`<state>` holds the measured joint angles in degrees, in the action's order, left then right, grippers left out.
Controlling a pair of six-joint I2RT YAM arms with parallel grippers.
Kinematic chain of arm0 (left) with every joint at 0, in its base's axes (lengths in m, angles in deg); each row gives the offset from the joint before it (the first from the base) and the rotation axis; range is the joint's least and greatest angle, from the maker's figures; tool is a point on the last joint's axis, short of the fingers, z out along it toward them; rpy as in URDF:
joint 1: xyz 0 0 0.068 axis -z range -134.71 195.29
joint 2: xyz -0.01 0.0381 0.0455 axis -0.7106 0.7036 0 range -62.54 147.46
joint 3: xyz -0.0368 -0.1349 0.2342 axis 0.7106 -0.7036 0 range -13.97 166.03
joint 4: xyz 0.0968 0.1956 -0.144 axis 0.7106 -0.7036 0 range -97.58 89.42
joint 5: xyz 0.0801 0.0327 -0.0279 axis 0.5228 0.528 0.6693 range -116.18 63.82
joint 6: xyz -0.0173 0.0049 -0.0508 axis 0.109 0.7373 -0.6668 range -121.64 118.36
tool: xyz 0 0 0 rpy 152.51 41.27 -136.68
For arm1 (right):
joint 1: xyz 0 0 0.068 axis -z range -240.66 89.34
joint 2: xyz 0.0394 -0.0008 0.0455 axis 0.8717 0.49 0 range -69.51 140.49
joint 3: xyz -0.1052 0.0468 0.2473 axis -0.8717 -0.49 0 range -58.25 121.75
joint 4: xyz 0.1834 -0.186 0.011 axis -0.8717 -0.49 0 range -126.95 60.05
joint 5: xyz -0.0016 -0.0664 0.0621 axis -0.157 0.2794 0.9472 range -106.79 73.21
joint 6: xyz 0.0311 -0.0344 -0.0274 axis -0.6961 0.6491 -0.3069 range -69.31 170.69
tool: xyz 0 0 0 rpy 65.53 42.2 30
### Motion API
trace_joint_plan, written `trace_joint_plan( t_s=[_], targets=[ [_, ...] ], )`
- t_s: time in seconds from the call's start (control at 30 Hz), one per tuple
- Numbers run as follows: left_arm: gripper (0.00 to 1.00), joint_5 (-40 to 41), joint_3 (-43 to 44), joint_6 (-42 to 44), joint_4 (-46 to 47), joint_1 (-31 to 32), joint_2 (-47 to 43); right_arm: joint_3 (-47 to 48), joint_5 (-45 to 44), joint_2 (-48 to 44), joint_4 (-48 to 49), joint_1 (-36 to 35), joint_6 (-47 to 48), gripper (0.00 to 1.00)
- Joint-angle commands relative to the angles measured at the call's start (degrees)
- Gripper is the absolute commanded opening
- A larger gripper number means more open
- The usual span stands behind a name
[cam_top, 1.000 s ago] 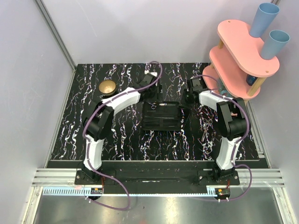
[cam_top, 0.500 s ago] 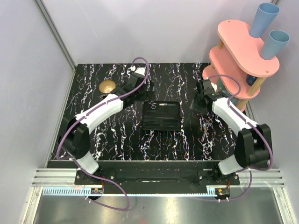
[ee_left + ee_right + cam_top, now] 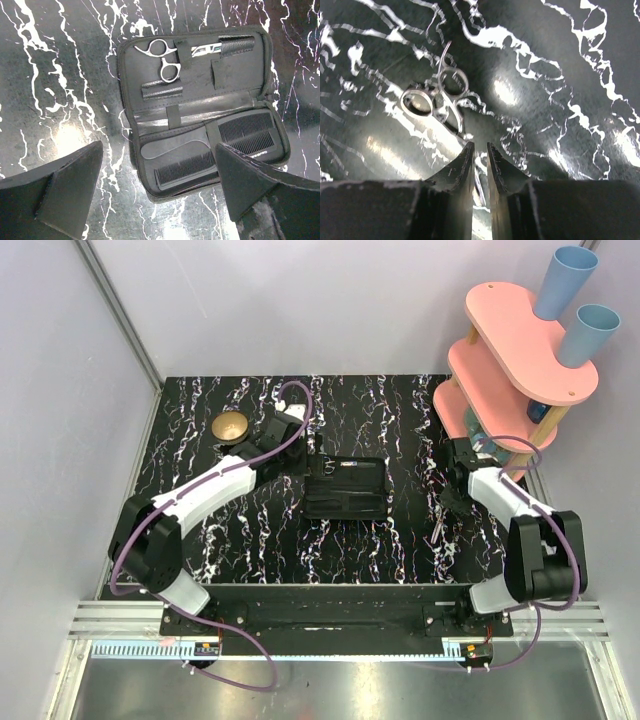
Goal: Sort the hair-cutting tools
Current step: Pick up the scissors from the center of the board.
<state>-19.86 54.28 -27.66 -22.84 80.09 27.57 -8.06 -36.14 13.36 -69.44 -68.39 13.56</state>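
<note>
At 4 o'clock from the black case, the loose scissors lie flat on the marbled table. The right gripper is over their blade end, fingers drawn to a narrow slit; whether they pinch the blade I cannot tell. The case lies open mid-table, with the stowed scissors in its far half and combs in the near half. At its 10 o'clock the left gripper hangs with fingers wide apart, and the brass bowl sits beyond.
</note>
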Motion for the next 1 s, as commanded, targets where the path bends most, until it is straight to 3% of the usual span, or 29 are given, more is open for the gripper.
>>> trace_joint_plan(
  t_s=[0.0, 0.2, 0.4, 0.97],
  targets=[
    [0.99, -3.2, -1.6, -1.6, 3.9, -0.3, -3.8, 1.8, 0.7, 4.0, 5.1, 3.0, 1.0, 0.23],
    [0.99, -4.2, -1.5, -1.1, 4.1, -0.3, -3.9, 4.6, 3.1, 9.8, 6.3, 3.2, 1.8, 0.27],
    [0.99, -4.5, -1.1, -0.3, 4.0, -0.3, -3.5, 4.7, 3.1, 10.0, 6.7, 3.7, 1.0, 0.33],
    [0.99, -4.7, 0.3, 0.4, 3.6, -0.3, -2.0, 6.3, 6.1, 7.7, 5.9, 3.7, -1.3, 0.34]
  ],
)
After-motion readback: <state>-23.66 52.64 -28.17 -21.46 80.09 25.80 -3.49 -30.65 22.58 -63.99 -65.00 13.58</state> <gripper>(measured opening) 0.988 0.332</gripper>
